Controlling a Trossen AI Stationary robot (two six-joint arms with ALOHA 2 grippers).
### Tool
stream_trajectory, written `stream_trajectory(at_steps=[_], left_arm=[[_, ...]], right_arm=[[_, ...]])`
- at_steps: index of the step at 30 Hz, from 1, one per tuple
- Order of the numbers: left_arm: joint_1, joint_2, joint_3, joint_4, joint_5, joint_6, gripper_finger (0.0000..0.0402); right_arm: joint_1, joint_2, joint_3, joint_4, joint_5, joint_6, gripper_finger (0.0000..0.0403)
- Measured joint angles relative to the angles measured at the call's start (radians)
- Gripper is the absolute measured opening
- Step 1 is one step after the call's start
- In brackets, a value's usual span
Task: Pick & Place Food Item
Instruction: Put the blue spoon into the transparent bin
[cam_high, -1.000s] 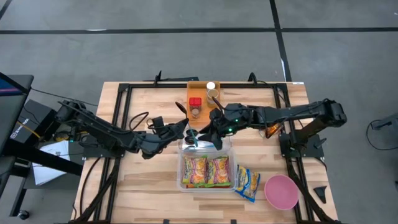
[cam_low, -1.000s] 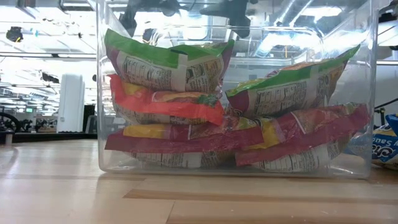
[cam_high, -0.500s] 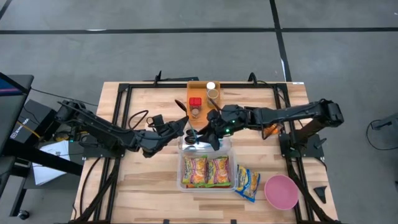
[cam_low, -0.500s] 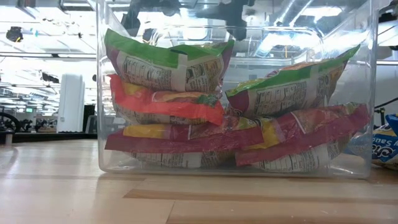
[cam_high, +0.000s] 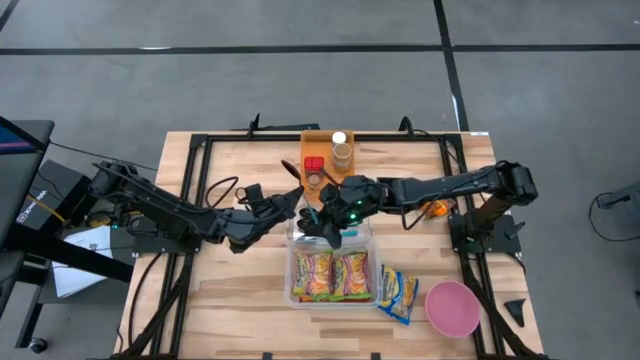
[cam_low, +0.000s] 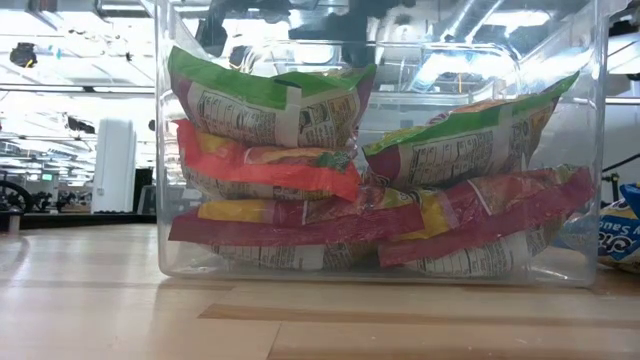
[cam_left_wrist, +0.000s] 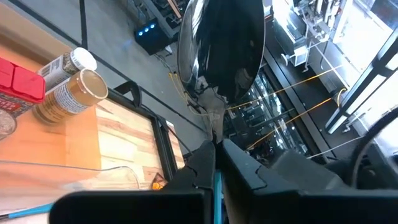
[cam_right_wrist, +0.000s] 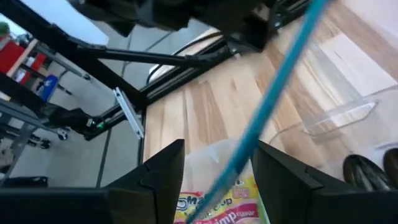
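Note:
A clear bin (cam_high: 293, 285) near the table's middle holds several snack packets (cam_low: 270, 105). One more packet (cam_high: 397, 293) lies flat on the table to its right. Over the bin's far edge my left gripper (cam_high: 298, 207) is shut on a shiny spoon (cam_left_wrist: 221, 43) with a thin blue handle (cam_right_wrist: 273, 93). My right gripper (cam_high: 325, 224) faces it from the right, open. Its two fingers (cam_right_wrist: 163, 177) stand on either side of the blue handle without touching it. My left gripper pinches the spoon's neck (cam_left_wrist: 212, 118), just behind the bowl, between its two fingers. The fingers come level from the table's left and lie across the spoon. The bowl juts out on the fingers' far side, and the spoon is lifted clear above the bin's far edge.
A wooden tray (cam_high: 322, 140) with spice jars (cam_left_wrist: 69, 93) and a red box (cam_high: 314, 165) stands at the table's far middle. A pink bowl (cam_high: 452, 307) sits at the near right. A black frame (cam_high: 200, 150) borders the table.
My right gripper has gone toward the table's left, closer to my left gripper and the spoon, and sunk slightly over the bin's far edge. The spoon and the packets have stayed where they were.

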Motion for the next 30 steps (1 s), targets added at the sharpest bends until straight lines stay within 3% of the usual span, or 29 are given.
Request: stream_trajectory(at_steps=[8, 19, 23, 30], left_arm=[[-0.006, 0.000, 0.001, -0.009, 0.000, 0.000, 0.0002], [-0.009, -0.001, 0.001, -0.012, 0.008, 0.009, 0.0002], [-0.007, -0.001, 0.001, -0.012, 0.011, 0.045, 0.0006], [-0.019, -0.001, 0.002, -0.013, 0.103, 0.173, 0.0031]], right_arm=[[-0.009, 0.000, 0.041, -0.054, 0.000, -0.024, 0.0140], [0.002, -0.004, 0.040, -0.120, 0.012, -0.015, 0.0011], [-0.005, -0.002, 0.040, -0.129, 0.012, -0.006, 0.0007], [-0.014, -0.008, 0.039, -0.139, -0.002, -0.022, 0.0002]])
